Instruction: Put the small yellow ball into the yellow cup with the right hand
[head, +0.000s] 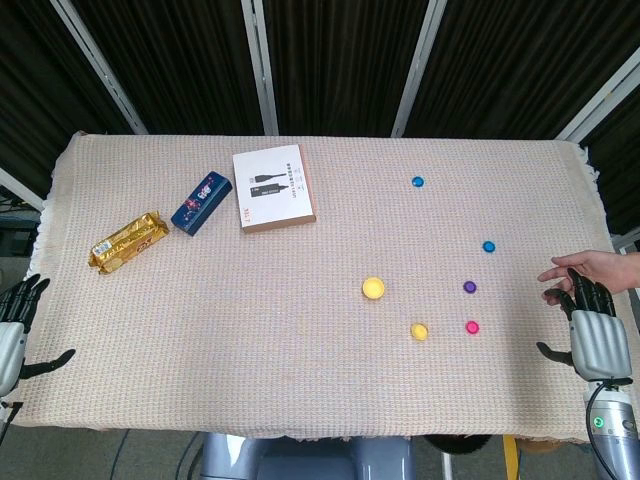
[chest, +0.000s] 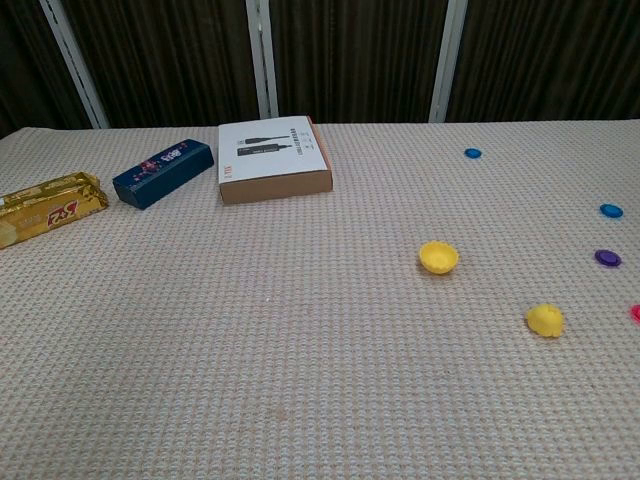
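My right hand hangs open and empty at the worktop's right edge. The small yellow ball lies well to its left, with the yellow cup just beyond, farther left and back.

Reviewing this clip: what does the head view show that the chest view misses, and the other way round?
Only the head view shows the robot's left hand and right hand, both open at the table edges, a person's hand beside the right one, and the whole pink disc.

The chest view adds no object of its own; it does give a low side look at the yellow cup.

Both show the small yellow ball, the white box, the blue packet, the gold snack bar, two blue discs and the purple disc.
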